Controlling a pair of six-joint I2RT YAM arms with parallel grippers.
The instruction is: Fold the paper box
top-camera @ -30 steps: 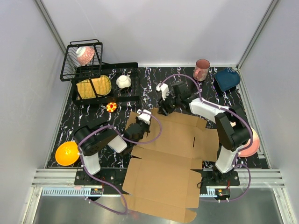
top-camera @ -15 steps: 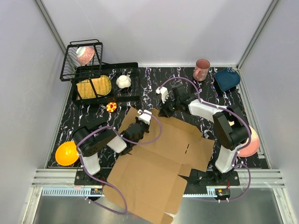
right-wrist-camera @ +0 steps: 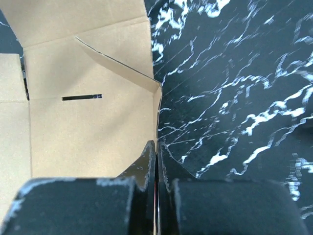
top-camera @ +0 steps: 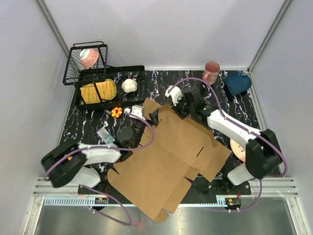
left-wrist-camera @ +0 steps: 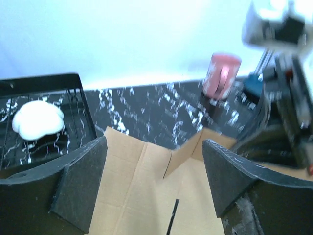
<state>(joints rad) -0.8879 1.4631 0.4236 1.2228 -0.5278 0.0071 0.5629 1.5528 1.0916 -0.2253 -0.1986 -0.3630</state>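
- Top external view: the paper box (top-camera: 166, 156) is skewed, its far side held up off the table (top-camera: 161, 81), with its near corner past the table's near edge.
- Far edge: the right gripper (right-wrist-camera: 156, 147) is pinched together on it.
- Far-left flap: the left gripper (left-wrist-camera: 154, 144) hangs over it, jaws wide apart.
- Bare marble lies beyond the box, between the rack (top-camera: 105, 90) and the pink cup (top-camera: 211, 72).

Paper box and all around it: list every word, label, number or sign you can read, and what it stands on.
No readable text in any view.
The paper box: plain, unprinted cardboard.
The pink cup: no lettering visible.
The small tags at the arm bases: too small to read.
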